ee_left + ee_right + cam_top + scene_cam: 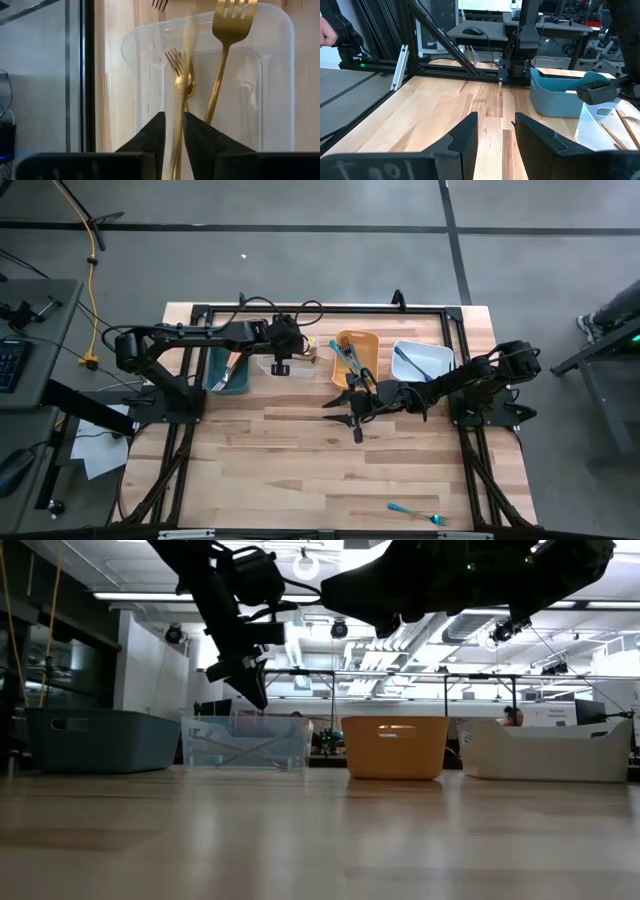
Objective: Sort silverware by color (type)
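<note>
A gold fork [176,100] hangs blurred between the left gripper [281,367]'s barely parted fingers over the clear bin [274,364] near the tabletop's far edge; open wider, holding centred. The right gripper [495,131], fingers apart and empty, waits mid-tabletop.

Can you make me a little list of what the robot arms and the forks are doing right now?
left gripper: over the clear bin, a gold fork between its fingers
right gripper: open, empty, over the table's middle
clear bin: gold forks inside
teal bin: orange-handled pieces
orange bin: blue-handled pieces
stray piece: blue handle, near table's front edge
</note>
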You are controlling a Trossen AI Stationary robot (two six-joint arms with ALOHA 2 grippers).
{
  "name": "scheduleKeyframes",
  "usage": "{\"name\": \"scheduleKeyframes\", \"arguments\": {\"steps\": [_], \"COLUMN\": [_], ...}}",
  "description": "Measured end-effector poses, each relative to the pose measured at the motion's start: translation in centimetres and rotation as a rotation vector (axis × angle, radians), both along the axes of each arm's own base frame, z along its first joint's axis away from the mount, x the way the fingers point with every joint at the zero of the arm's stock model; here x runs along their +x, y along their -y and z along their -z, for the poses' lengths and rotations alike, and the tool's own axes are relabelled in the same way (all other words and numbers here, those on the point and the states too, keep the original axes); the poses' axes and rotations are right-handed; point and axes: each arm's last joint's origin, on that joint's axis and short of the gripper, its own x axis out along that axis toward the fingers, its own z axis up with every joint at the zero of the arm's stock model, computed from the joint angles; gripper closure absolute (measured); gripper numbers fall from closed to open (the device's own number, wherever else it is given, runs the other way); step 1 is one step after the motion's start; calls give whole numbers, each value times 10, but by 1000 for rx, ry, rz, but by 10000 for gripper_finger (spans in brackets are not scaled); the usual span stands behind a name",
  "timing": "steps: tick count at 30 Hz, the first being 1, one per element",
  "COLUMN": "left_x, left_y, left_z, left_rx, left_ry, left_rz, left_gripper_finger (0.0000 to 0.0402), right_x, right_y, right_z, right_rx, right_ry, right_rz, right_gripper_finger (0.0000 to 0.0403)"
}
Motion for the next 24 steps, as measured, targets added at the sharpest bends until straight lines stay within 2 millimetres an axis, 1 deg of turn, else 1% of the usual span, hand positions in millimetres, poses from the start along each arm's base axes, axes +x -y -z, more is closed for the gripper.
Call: {"name": "scheduleKeyframes", "arguments": {"steps": [8, 11, 16, 18, 21, 24], "left_x": [-2, -5, -13, -18, -25, -33], "left_y": [2, 3, 12, 17, 28, 46], "left_z": [2, -2, -25, -35, -50, -58], "left_rx": [-17, -30, -75, -138, -270, -347], "left_ry": [-25, -8, 128, 196, 317, 467], "left_rz": [-9, -42, -126, -153, -154, -105], "left_gripper_finger": [305, 288, 264, 258, 255, 255], "right_x": [0, 0, 0, 0, 0, 0], "right_y": [0, 0, 0, 0, 0, 0], "right_z": [0, 0, 1, 1, 1, 1], "right_rx": [2, 1, -17, -43, -63, -62], "right_ry": [-1, -3, -7, -5, -2, -2], "right_rz": [1, 1, -1, -4, -7, -6], "right_gripper_finger": [279, 279, 279, 279, 279, 279]}}
